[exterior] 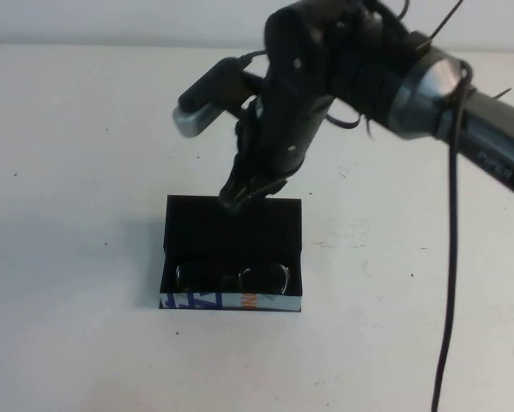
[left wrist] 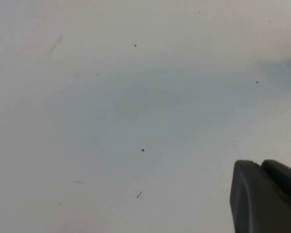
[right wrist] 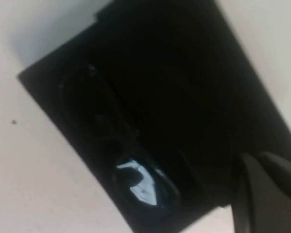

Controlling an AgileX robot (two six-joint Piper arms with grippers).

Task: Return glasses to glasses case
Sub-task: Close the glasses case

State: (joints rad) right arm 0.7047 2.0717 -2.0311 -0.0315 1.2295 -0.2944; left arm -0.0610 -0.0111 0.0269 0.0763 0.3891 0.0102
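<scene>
Glasses (exterior: 232, 277) lie inside the glasses case (exterior: 231, 253), along its front side, just behind the blue, white and orange printed strip. Both lenses catch light in the high view; the right wrist view also shows one lens gleaming in the dark interior. The placing step looks done.

Case stands open on the white counter (exterior: 76, 172). The dark panel beyond the glasses is probably the flipped-back lid, but black on black makes the hinge line hard to make out. What seems left: closing the lid, if the task counts that.

Right tool (exterior: 242, 196) hangs over the far edge of the case, above the dark panel, clear of the glasses. It carries nothing. Its tips look drawn close together in the high view, and the right wrist view shows two fingers side by side with barely a gap, so I read it as closed and empty.

Left tool (left wrist: 266, 194) is out of the high view. Its own wrist view shows only a corner of its fingers over bare counter; whether it is open or closed, I cannot tell.

Hidden: temple arms of the glasses, lost in the black interior; whether they are folded is unclear.
</scene>
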